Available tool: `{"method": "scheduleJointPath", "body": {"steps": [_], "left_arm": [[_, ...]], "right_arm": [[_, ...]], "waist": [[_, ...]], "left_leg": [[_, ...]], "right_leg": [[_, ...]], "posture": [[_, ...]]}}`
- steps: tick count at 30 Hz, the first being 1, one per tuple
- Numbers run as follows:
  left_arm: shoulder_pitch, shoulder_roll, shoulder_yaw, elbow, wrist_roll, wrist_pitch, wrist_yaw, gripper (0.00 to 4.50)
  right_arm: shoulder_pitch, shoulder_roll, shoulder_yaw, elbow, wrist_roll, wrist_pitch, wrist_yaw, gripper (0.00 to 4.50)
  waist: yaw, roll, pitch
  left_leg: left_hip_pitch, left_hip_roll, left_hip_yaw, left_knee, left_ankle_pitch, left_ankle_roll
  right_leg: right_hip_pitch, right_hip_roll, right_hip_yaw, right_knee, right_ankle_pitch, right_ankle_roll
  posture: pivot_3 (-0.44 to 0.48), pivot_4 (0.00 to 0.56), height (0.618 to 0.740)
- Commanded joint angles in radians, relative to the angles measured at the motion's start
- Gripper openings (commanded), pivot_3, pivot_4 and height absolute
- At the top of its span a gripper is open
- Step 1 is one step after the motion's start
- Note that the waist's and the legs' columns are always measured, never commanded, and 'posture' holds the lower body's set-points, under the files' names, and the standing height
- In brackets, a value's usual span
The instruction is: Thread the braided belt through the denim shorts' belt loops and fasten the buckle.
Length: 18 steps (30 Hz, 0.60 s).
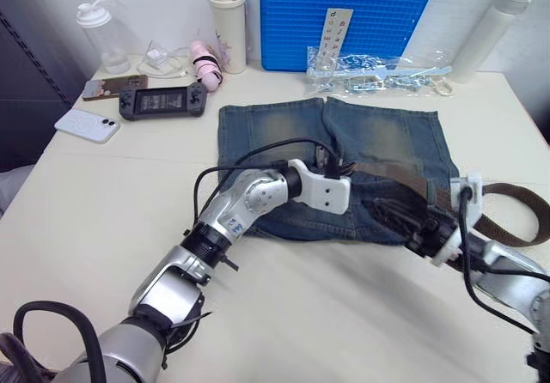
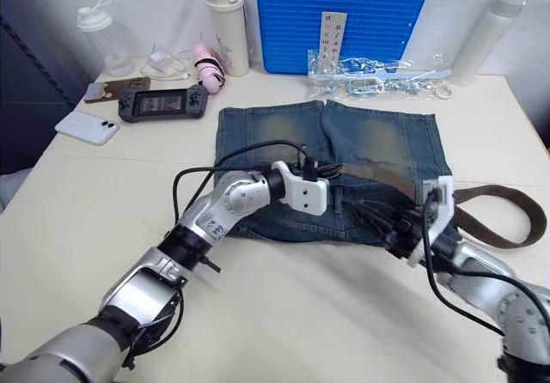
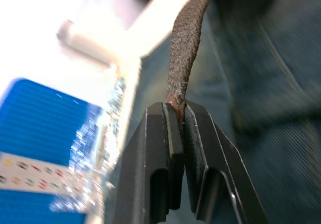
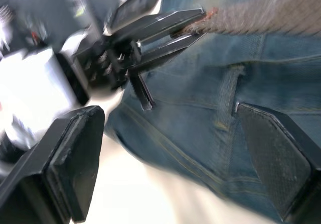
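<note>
The denim shorts (image 1: 344,164) lie flat at the middle of the tabletop, faded blue with pale yellowish worn patches on both legs; the leg openings point toward the far edge and the waistband toward the near edge. The braided belt (image 1: 516,220), a dark brown woven strap, runs across the waistband and curls in a loop off the shorts toward the table's right edge. One narrow belt loop (image 4: 225,101) shows on the denim.

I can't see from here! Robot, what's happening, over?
Left gripper shut on belt tip. Right gripper open over shorts, beside a belt loop. Belt's tail loops off right; nothing in the way.
</note>
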Motion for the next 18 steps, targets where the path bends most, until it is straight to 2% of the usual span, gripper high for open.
{"method": "scheduleJointPath", "body": {"steps": [1,5,8,10,12,13,14,17,18], "left_arm": [[-0.024,-0.021,0.001,-0.023,-0.003,-0.017,0.027,0.00],[-0.019,-0.026,-0.007,-0.026,-0.001,-0.017,0.026,0.00],[-0.020,-0.025,-0.008,-0.021,0.000,-0.018,0.025,0.00],[-0.021,-0.023,-0.009,-0.015,0.001,-0.022,0.025,0.00],[-0.024,-0.023,-0.011,-0.012,0.003,-0.026,0.026,0.00],[-0.025,-0.023,-0.012,-0.011,0.005,-0.028,0.026,0.00],[-0.026,-0.022,-0.013,-0.011,0.006,-0.029,0.027,0.00],[-0.025,-0.019,-0.013,-0.012,0.006,-0.030,0.028,0.00],[-0.023,-0.018,-0.010,-0.014,0.001,-0.027,0.024,0.00]], "right_arm": [[-0.046,0.104,0.021,0.010,0.204,-0.118,-0.223,4.44],[-0.112,0.227,0.021,0.024,0.284,-0.235,-0.348,4.44],[-0.138,0.263,0.011,0.027,0.307,-0.276,-0.382,4.44],[-0.148,0.271,0.023,0.035,0.301,-0.282,-0.394,3.94],[-0.152,0.274,0.038,0.040,0.290,-0.278,-0.396,3.23],[-0.154,0.279,0.041,0.041,0.289,-0.280,-0.396,2.59],[-0.157,0.282,0.043,0.041,0.287,-0.282,-0.396,2.38],[-0.161,0.288,0.034,0.044,0.281,-0.293,-0.396,0.85],[-0.160,0.289,0.027,0.046,0.279,-0.301,-0.400,0.71]], "waist": [[-0.004,0.001,0.000],[-0.014,0.001,0.000],[-0.017,0.001,-0.001],[-0.016,0.001,-0.001],[-0.017,0.001,-0.001],[-0.017,0.001,-0.001],[-0.017,0.001,-0.001],[-0.018,0.001,-0.001],[-0.019,0.001,-0.001]], "left_leg": [[0.000,0.000,0.000,0.000,0.000,0.000],[0.000,-0.001,0.001,-0.001,0.000,0.000],[0.000,-0.001,0.002,0.000,0.000,0.001],[0.000,-0.001,0.002,-0.001,0.000,0.001],[0.000,-0.001,0.002,-0.001,0.000,0.001],[0.000,-0.001,0.002,-0.001,0.000,0.001],[0.000,-0.001,0.002,-0.001,0.000,0.001],[0.000,-0.001,0.003,-0.001,0.000,0.001],[0.000,-0.001,0.003,-0.001,0.000,0.001]], "right_leg": [[0.000,0.000,0.000,0.001,0.000,0.000],[-0.001,0.000,0.000,0.002,0.000,0.000],[-0.002,0.000,0.001,0.003,0.000,0.000],[-0.003,0.000,0.002,0.004,0.000,0.000],[-0.003,0.000,0.002,0.005,0.000,0.000],[-0.003,0.000,0.002,0.005,0.000,0.000],[-0.004,0.000,0.002,0.005,0.000,0.000],[-0.004,0.000,0.003,0.005,0.000,0.000],[-0.004,0.000,0.003,0.005,0.000,0.000]], "posture": [[0.000,0.150,0.689],[0.000,0.150,0.689],[0.000,0.150,0.689],[0.000,0.150,0.689],[0.000,0.150,0.689],[0.000,0.150,0.689],[0.000,0.150,0.689],[0.000,0.150,0.689],[0.000,0.150,0.689]]}}
